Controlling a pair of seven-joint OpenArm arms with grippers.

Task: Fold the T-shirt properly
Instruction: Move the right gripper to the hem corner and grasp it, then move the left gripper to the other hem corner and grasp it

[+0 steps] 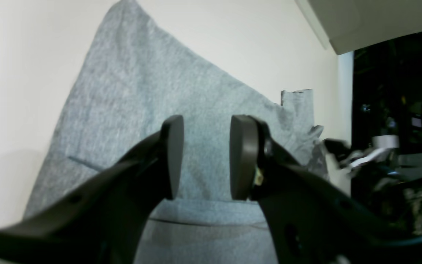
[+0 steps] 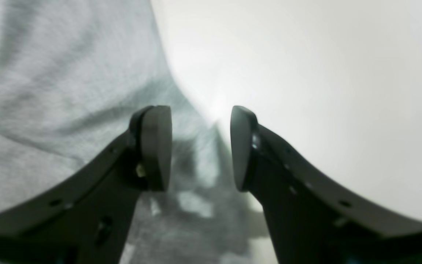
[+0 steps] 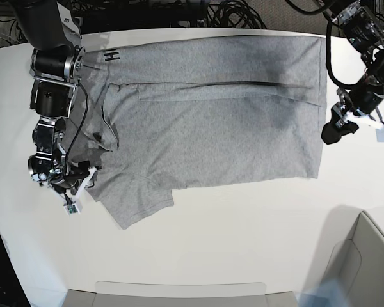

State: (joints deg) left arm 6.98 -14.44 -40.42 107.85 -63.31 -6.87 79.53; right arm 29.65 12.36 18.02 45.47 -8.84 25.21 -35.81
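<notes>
One lengthwise fold appears made in the T-shirt [image 3: 211, 115], which lies spread on the tabletop [image 3: 243, 230]; crosswise folds remain. Left jaws [image 1: 205, 157] gape empty above its cloth; right jaws [image 2: 200, 146] gape empty over its edge.

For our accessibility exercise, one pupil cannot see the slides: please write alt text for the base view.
A heather-grey short-sleeved cotton T-shirt lies spread sideways on a white table, one long fold running across it and black lettering showing at its top left corner. A black robot arm stands at each end, the right claw open over a sleeve and the left claw open beside the hem.
</notes>
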